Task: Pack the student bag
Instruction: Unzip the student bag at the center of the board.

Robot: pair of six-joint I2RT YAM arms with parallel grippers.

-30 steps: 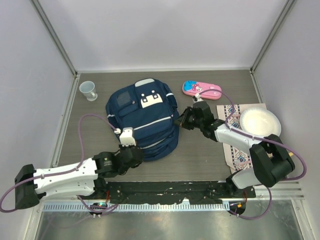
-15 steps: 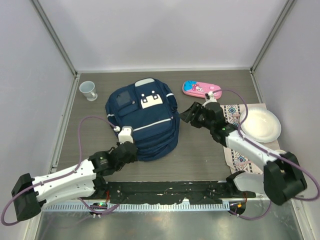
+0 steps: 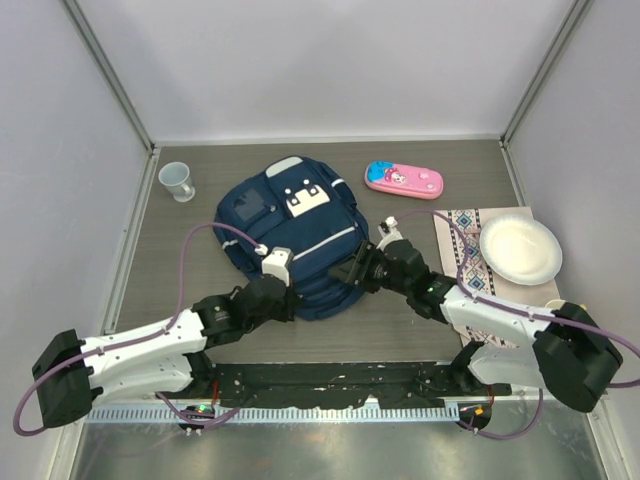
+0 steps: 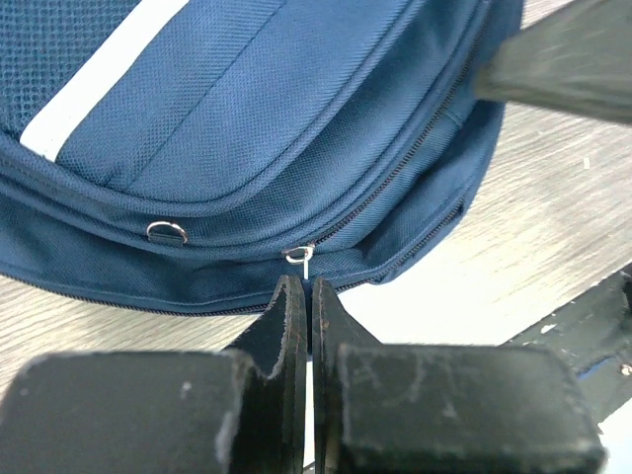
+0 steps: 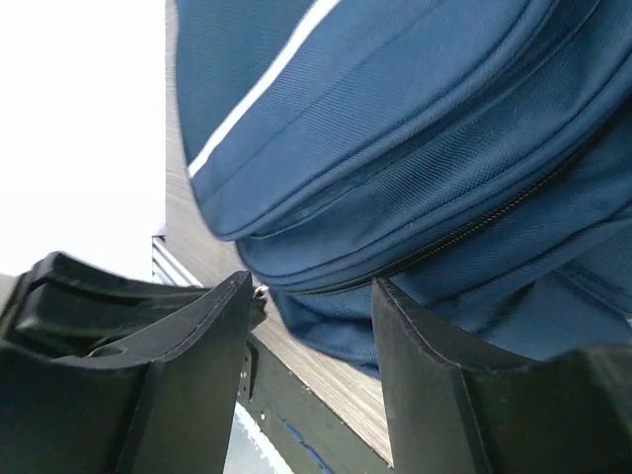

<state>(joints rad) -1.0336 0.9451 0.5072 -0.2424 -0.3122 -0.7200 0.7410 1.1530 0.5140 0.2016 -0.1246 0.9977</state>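
- Left jaws fully shut, zipper pull [image 4: 299,255] held between the tips, likely the target.
- Right jaws half open, empty; student bag [image 3: 290,230] edge just ahead, probably to brace it.

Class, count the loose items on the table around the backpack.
4: cup at far left; pink pencil case behind the backpack's right side; white plate at right; patterned mat under it. The right arm may hide others.

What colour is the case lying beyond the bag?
The case is pink with a small printed figure; the top external view shows it best.
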